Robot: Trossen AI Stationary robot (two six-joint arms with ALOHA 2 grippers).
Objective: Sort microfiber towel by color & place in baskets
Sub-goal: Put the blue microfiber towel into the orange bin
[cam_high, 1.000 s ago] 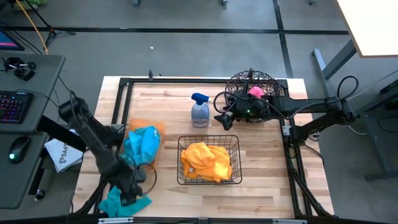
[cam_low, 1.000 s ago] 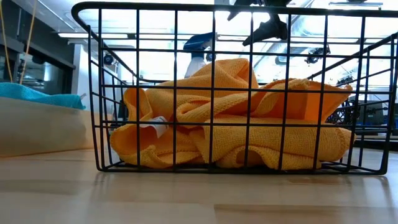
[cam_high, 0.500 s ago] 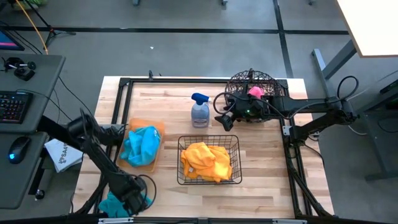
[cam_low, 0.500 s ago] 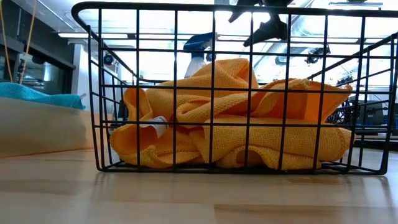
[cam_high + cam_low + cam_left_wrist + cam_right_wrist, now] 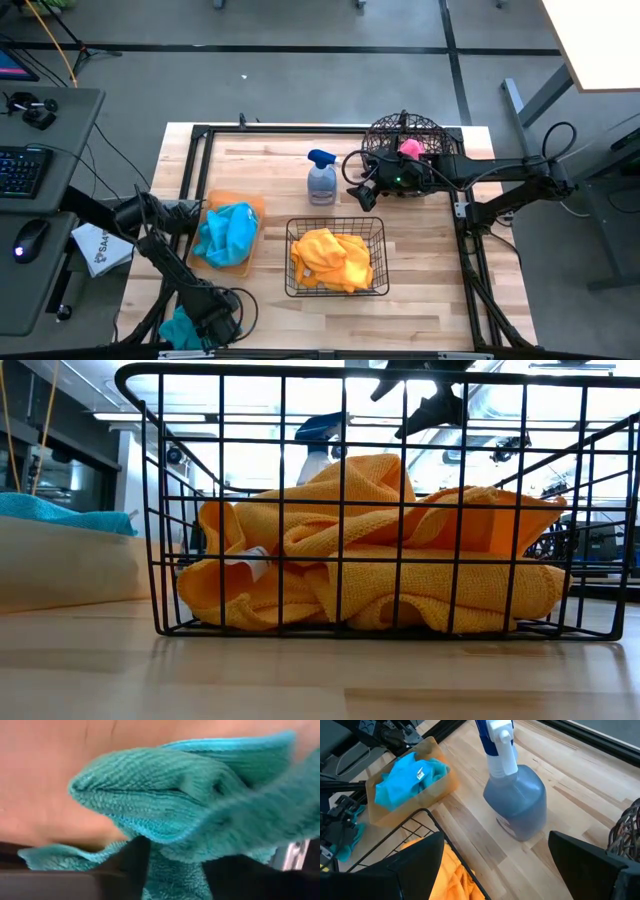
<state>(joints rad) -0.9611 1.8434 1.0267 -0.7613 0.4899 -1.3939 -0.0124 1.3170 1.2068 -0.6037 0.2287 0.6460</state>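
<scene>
The left gripper (image 5: 215,326) is low at the bottom left of the high view, bent down over a crumpled teal-blue microfiber towel (image 5: 180,330) at the table's front edge. The left wrist view shows towel folds (image 5: 200,820) bunched between its dark fingers, so it is grasping the cloth. More teal-blue towels (image 5: 228,232) lie heaped in the flat translucent orange tray (image 5: 250,204) at centre left. Orange towels (image 5: 332,257) fill the black rectangular wire basket (image 5: 336,224) at centre. A pink towel (image 5: 410,147) sits in the dark round wire basket (image 5: 385,128) at upper right. The right gripper (image 5: 358,184) hovers spread wide beside that basket, near the grey spray bottle with blue trigger (image 5: 321,180).
</scene>
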